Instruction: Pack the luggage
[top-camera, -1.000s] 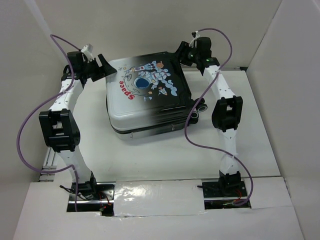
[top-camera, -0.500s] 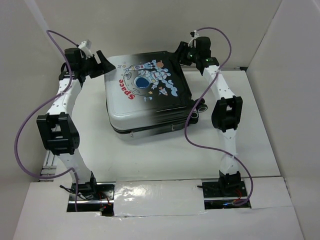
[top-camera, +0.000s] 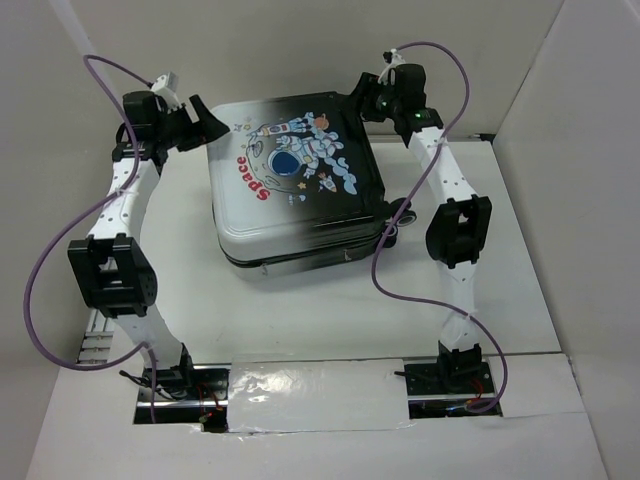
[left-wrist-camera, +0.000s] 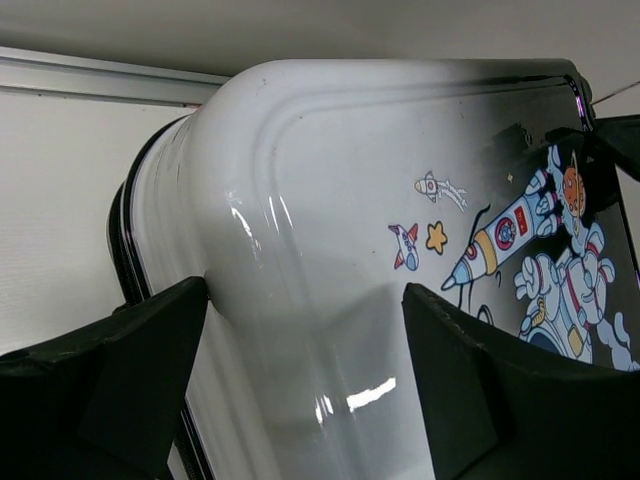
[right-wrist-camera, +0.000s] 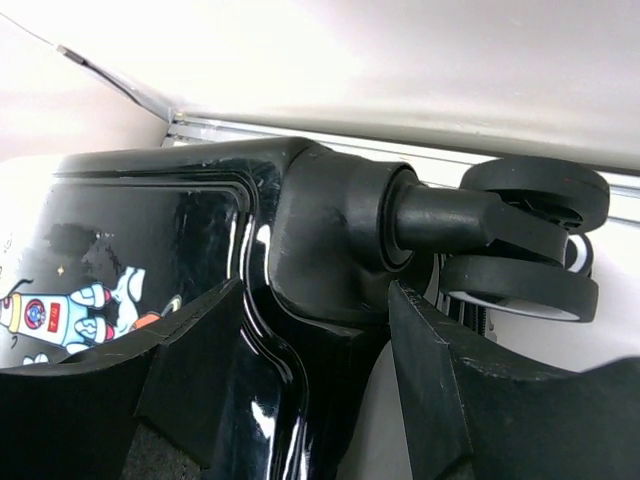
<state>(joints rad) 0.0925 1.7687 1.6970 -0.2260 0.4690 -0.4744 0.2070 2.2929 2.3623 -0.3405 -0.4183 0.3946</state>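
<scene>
The luggage (top-camera: 295, 190) lies closed on the white table, its astronaut print and red "Space" facing up, white at the left and black at the right. My left gripper (top-camera: 205, 125) is open, its jaws straddling the white far-left corner (left-wrist-camera: 320, 200). One finger (left-wrist-camera: 120, 370) lies by the side seam, and the other is over the printed top. My right gripper (top-camera: 362, 103) is open, its jaws astride the black far-right corner (right-wrist-camera: 330, 240), just beside a black wheel (right-wrist-camera: 530, 240). Another wheel (top-camera: 403, 212) shows at the right side.
The white back wall stands close behind both grippers, and white side walls close in the table (top-camera: 300, 320). A metal rail (top-camera: 95, 330) runs along the left edge. Purple cables (top-camera: 40, 260) loop off both arms.
Both grippers have moved a little toward the back wall and higher in the top view. The luggage's far edge has shifted slightly with them.
</scene>
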